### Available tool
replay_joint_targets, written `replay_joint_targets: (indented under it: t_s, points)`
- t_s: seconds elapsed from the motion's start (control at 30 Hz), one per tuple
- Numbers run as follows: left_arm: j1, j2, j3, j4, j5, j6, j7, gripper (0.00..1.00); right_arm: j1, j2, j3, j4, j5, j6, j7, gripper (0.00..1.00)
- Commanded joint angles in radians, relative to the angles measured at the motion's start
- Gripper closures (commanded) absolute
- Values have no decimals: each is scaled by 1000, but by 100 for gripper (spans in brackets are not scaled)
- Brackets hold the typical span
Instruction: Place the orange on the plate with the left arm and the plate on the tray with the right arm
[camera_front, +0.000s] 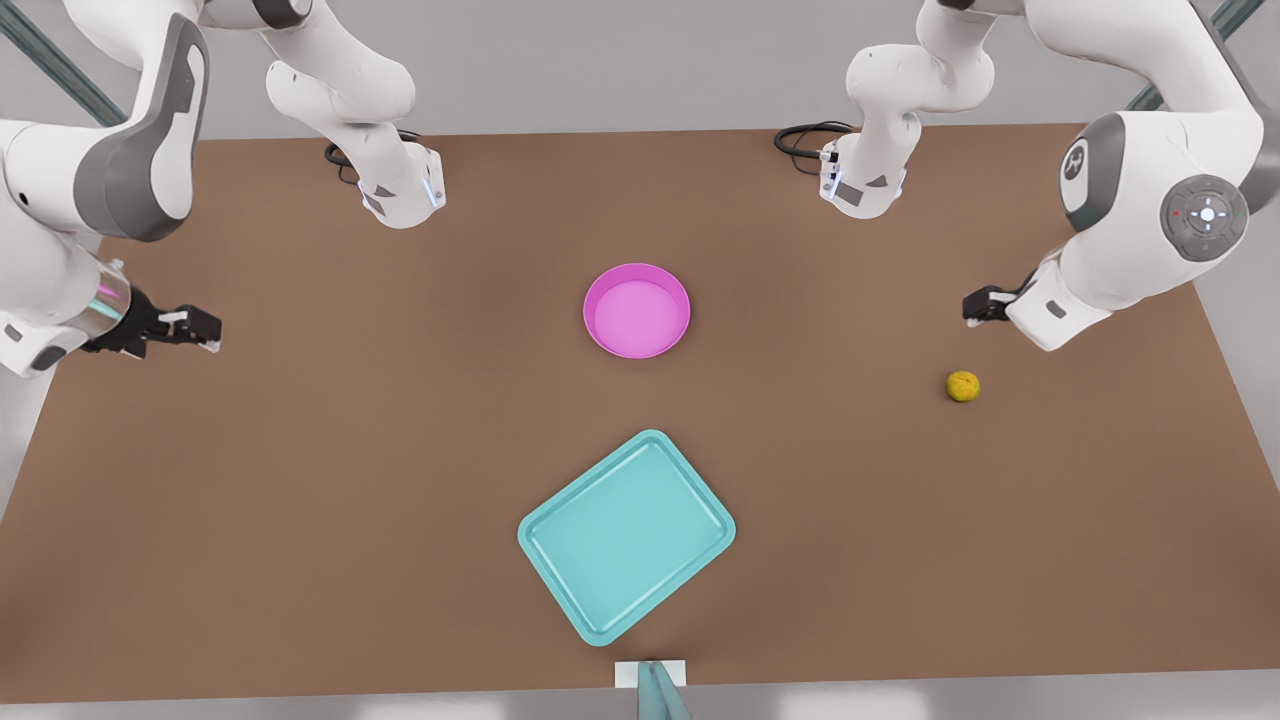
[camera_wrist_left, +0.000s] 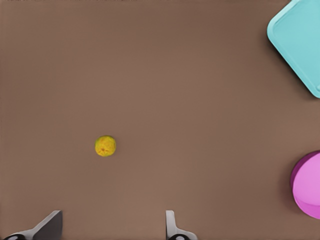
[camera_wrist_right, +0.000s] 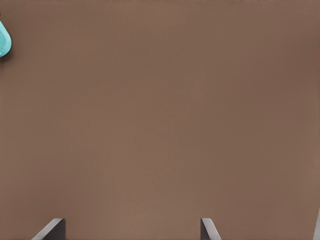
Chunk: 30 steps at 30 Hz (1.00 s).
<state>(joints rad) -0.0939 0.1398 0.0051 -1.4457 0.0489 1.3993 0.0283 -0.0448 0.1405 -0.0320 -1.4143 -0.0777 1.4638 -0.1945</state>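
Note:
The small yellow-orange orange (camera_front: 963, 386) (camera_wrist_left: 105, 146) lies on the brown table at the front view's right. My left gripper (camera_front: 975, 305) (camera_wrist_left: 112, 226) hovers just behind it, open and holding nothing. The pink plate (camera_front: 637, 311) (camera_wrist_left: 307, 185) sits bare at the table's middle. In front of it lies the teal tray (camera_front: 627, 536) (camera_wrist_left: 300, 40) (camera_wrist_right: 4, 40), turned at an angle and bare. My right gripper (camera_front: 195, 328) (camera_wrist_right: 132, 227) waits open over bare table at the front view's left, far from the plate.
Both arm bases (camera_front: 400, 190) (camera_front: 865, 185) stand at the back of the table with black cables (camera_front: 810, 135) beside them. A small white block with a teal piece (camera_front: 651, 678) sits at the table's front edge, just below the tray.

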Motion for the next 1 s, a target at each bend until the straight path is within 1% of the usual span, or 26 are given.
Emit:
replay_joint_targets:
  t_s: [0.0, 0.03, 0.07, 0.1, 0.13, 0.17, 0.2, 0.23, 0.33, 0.4, 0.47, 0.53, 0.67, 0.73, 0.97]
  points:
    - [-1, 1, 1, 1, -6, 13, 35, 0, 3, 1, 0, 1, -4, 55, -89, 0]
    - [-1, 3, 1, -10, -4, 21, 25, 0, 3, 2, 0, 1, -4, 56, -89, 0]
    - [0, 24, 1, -54, -6, 23, 21, 0, 3, 2, 0, 1, -5, 55, -89, 0]
    - [10, 92, 9, -116, -3, 87, -17, 0, 6, 1, 0, 1, -5, 55, -88, 0]
    - [23, 132, 39, -185, -4, 213, -79, 0, 5, 1, 0, 1, -5, 55, -88, 0]
    - [69, 194, 58, -214, -6, 306, -73, 0, 5, 1, 0, 3, -5, 55, -89, 0]
    - [126, 268, 58, -232, -12, 423, 22, 0, 3, 1, 0, 3, -5, 55, -89, 0]
    - [131, 293, 62, -280, -11, 547, 53, 0, 3, 1, 0, 1, -5, 55, -88, 0]
    - [143, 327, 84, -380, -12, 739, 145, 0, 2, 2, 0, 1, -4, 53, -88, 0]
    - [143, 346, 98, -386, -11, 759, 148, 0, 2, 4, 0, 1, -4, 55, -88, 0]
    - [143, 350, 101, -486, -11, 870, 151, 0, 3, 7, 0, 0, -4, 55, -88, 0]
    - [143, 340, 108, -489, -9, 820, 176, 0, 2, 8, 0, 0, -4, 53, -88, 0]
    - [143, 330, 151, -515, -9, 816, 236, 0, 3, 7, 0, 1, -4, 50, -88, 0]
    - [143, 327, 151, -551, -9, 808, 236, 0, 5, 7, 0, 1, -4, 50, -88, 0]
    - [143, 328, 150, -567, -9, 781, 236, 0, -1, 11, 0, -2, -4, 50, -89, 0]
